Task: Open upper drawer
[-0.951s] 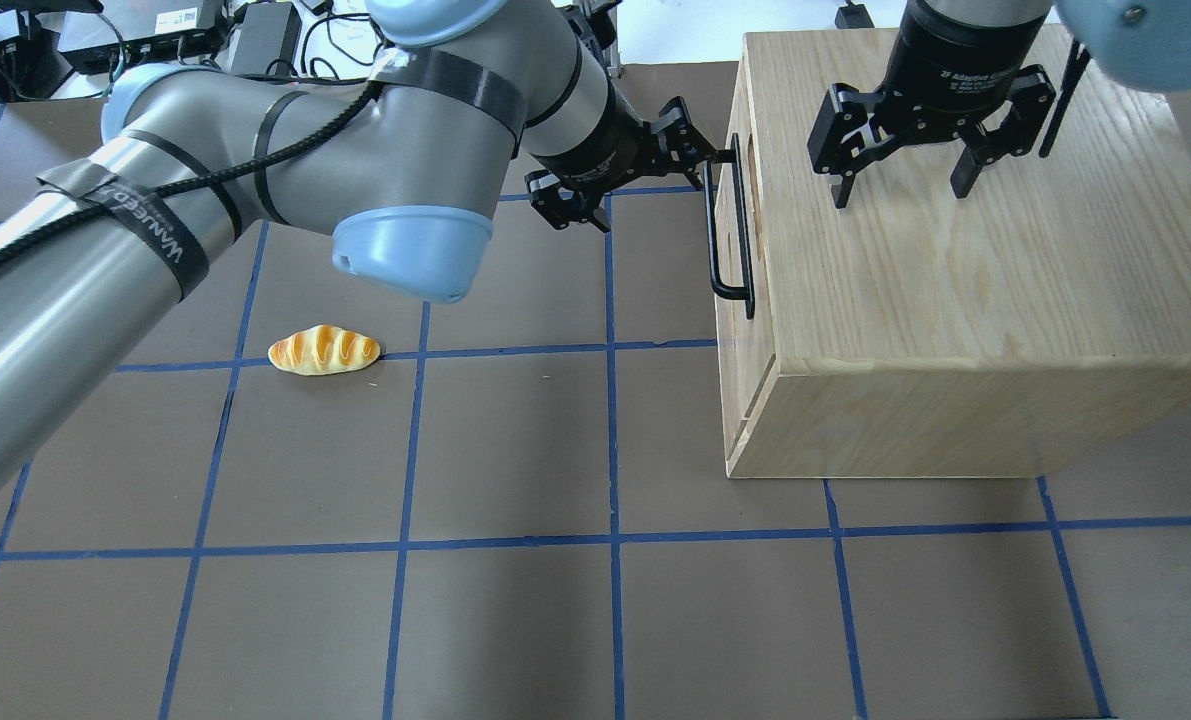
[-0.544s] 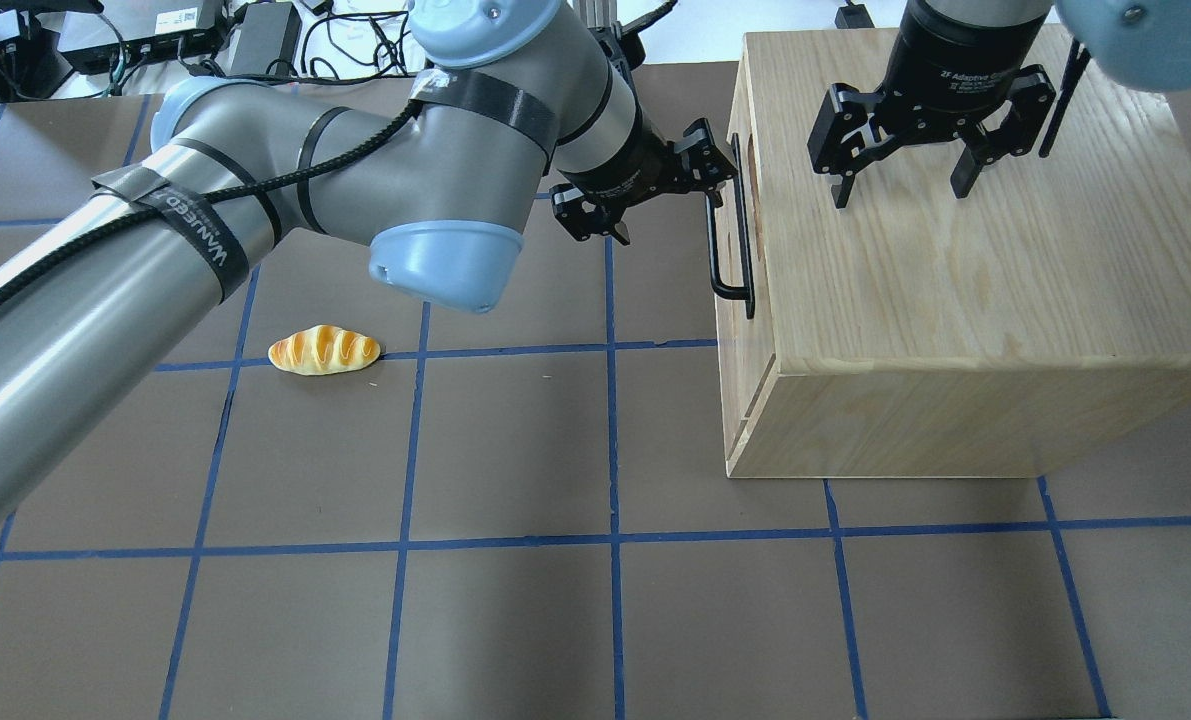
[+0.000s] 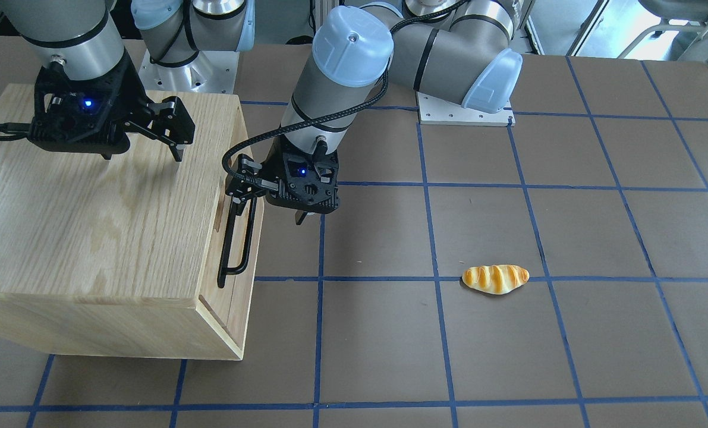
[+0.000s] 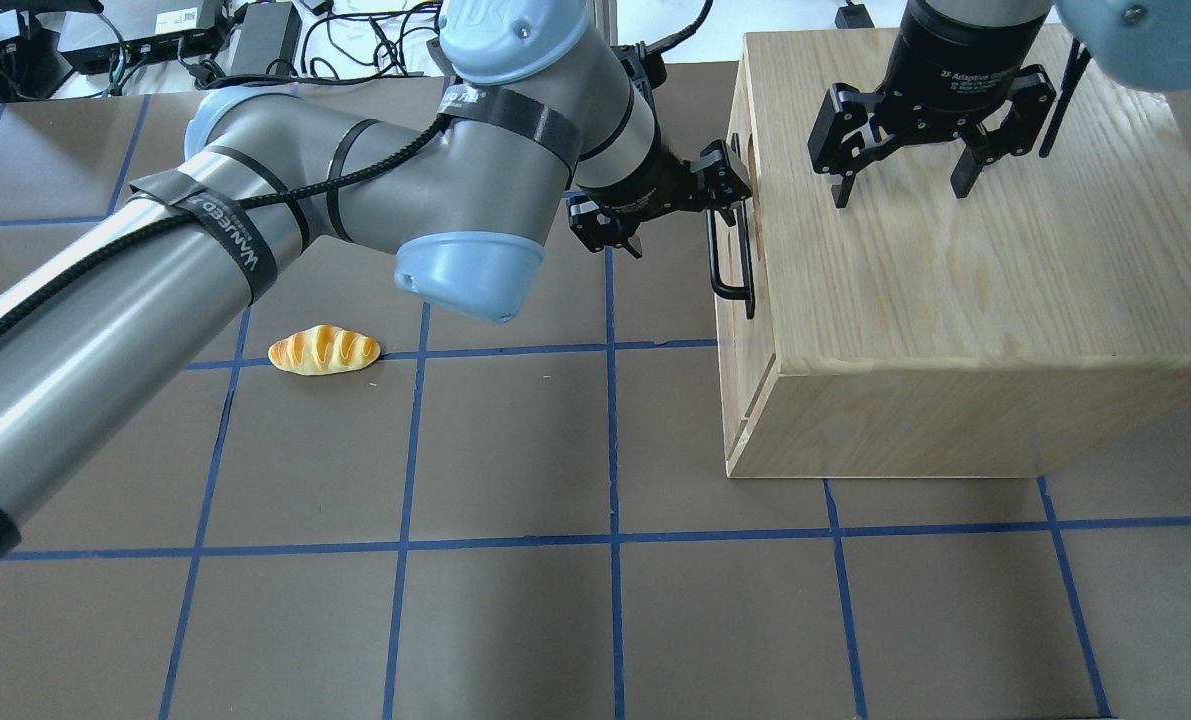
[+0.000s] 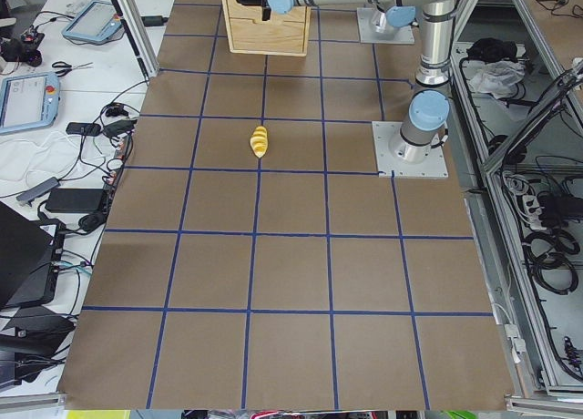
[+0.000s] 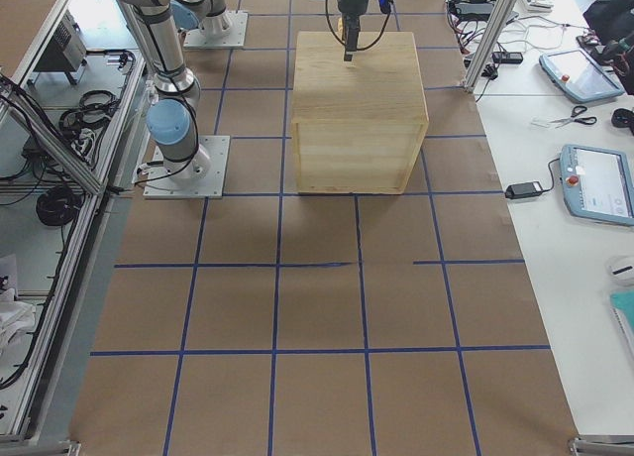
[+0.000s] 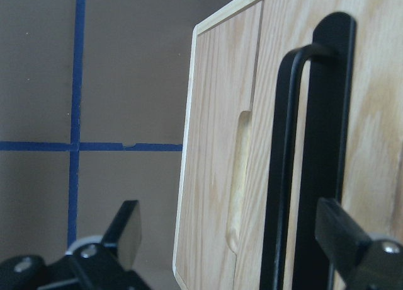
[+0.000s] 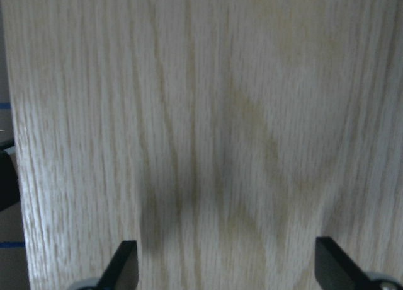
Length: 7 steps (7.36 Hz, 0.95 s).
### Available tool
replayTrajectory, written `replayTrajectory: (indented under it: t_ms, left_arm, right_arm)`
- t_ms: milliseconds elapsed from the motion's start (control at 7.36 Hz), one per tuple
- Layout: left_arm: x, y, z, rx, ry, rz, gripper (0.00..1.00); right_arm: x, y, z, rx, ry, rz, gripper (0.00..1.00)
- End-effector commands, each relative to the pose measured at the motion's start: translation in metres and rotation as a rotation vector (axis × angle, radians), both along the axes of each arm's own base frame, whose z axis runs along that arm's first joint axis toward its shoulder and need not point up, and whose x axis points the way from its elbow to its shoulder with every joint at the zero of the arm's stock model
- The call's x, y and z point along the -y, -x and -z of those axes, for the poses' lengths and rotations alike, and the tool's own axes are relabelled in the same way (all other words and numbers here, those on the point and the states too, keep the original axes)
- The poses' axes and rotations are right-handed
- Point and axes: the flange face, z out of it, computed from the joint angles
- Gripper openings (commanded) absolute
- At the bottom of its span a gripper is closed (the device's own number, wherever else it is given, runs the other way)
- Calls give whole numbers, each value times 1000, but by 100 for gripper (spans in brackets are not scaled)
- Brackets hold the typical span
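The upper drawer sits shut, flush in the oak cabinet, its front facing my left arm. Its black bar handle runs along the front. It also shows in the front-facing view and close up in the left wrist view. My left gripper is open at the handle's far end. In the left wrist view the bar stands between its fingers, near the right one. My right gripper is open and empty just above the cabinet top.
A bread-shaped toy lies on the brown mat left of the cabinet, apart from both arms. Blue tape lines grid the table. Cables and boxes lie beyond the table's far edge.
My left arm has swung right toward the cabinet, lowering the open gripper a little at the handle's far end. The right gripper, the drawer and the bread have not moved.
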Motion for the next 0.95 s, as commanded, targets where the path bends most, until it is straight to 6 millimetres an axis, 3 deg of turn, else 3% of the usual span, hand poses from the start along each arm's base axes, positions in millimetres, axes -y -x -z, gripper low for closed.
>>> replayTrajectory:
  t_ms: [0,816]
  left_arm:
    - [1,4,9,6,-12,7,100]
    - [3,5,7,2,12,4,100]
  right_arm:
    - [0,0,0,0,0,1,100]
    - [0,0,1,0,-1,1,100]
